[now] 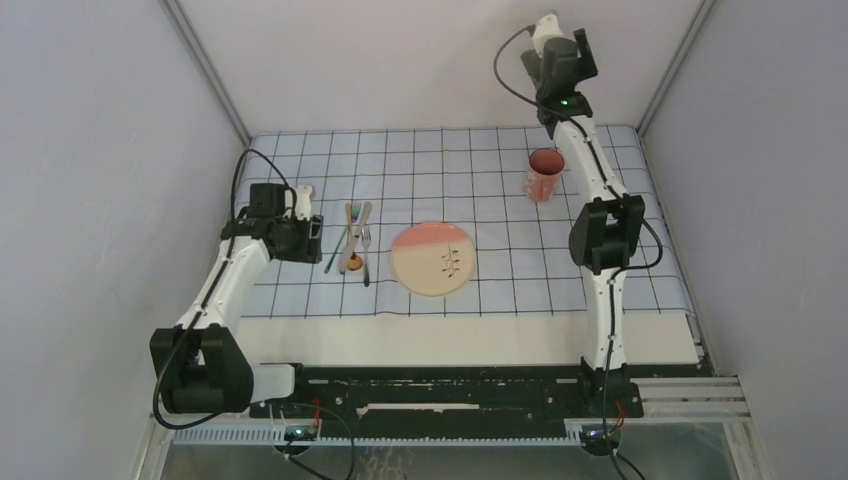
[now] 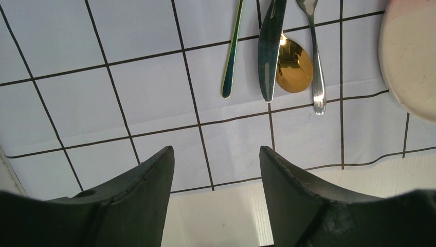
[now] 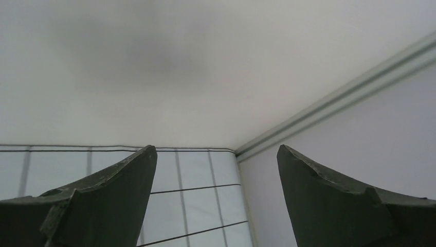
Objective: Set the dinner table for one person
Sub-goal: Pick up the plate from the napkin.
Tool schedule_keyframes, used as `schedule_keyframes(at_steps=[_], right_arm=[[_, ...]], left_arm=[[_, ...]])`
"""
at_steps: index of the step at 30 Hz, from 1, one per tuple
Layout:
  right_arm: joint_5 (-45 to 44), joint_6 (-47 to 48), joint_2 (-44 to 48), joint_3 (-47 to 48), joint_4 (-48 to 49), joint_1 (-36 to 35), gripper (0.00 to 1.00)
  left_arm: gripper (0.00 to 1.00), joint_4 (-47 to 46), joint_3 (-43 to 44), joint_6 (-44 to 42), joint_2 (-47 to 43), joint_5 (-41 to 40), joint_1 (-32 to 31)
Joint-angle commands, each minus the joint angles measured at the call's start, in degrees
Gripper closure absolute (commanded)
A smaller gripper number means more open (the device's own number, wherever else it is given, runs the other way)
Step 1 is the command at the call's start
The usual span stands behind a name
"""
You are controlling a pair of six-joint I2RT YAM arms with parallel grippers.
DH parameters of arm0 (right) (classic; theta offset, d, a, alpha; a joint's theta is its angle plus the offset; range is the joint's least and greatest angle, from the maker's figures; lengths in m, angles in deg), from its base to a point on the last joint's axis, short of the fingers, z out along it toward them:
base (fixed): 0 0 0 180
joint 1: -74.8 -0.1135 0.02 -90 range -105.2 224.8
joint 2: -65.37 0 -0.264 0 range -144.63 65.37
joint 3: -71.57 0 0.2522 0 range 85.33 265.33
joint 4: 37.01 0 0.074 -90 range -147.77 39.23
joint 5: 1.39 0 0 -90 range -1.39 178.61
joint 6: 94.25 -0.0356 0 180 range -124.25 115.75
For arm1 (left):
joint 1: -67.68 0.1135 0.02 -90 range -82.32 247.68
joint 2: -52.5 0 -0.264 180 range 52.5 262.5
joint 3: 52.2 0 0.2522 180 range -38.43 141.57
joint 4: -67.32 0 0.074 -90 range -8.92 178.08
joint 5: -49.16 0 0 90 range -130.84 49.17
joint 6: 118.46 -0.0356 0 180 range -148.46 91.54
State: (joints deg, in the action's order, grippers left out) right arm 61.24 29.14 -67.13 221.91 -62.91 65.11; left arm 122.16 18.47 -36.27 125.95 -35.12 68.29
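A round pink-and-cream plate (image 1: 431,258) lies on the pale-blue gridded cloth (image 1: 480,150); its rim shows in the left wrist view (image 2: 411,56). Left of it lie a thin green utensil (image 2: 232,51), a knife (image 2: 270,51), a gold spoon (image 2: 294,66) and a silver fork (image 2: 314,62), bunched together (image 1: 355,242). A pink cup (image 1: 544,173) stands upright at the far right. My left gripper (image 1: 312,232) (image 2: 216,152) is open and empty, just left of the cutlery. My right gripper (image 1: 553,35) (image 3: 216,149) is open and empty, raised high over the far right corner. The cream dinner table (image 1: 450,335) shows along the cloth's near edge.
Grey walls close in the cell on the left, right and back. The cloth's near edge and a strip of cream tabletop (image 2: 221,216) lie under my left gripper. The arms' base rail (image 1: 440,390) runs along the near edge.
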Motion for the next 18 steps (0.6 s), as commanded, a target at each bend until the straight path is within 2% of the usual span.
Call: schedule_keyframes(at_steps=[1,7,18], right_arm=[[-1.0,-1.3,4.8,2.3,4.0,7.2,0.06],[-0.9,2.9,4.3,0.9,7.9,12.2,0.06],[1.0,0.1,2.9,-3.2,11.0,17.2,0.06]], left_arm=[[0.34,-0.2,-1.6,-1.2,-2.4,-0.1,-0.2],[0.33,-1.0,-1.7,-0.8,-1.1,0.9,-0.2],[0.33,-0.9,-1.5,-0.8,-1.3,1.0,-0.2]])
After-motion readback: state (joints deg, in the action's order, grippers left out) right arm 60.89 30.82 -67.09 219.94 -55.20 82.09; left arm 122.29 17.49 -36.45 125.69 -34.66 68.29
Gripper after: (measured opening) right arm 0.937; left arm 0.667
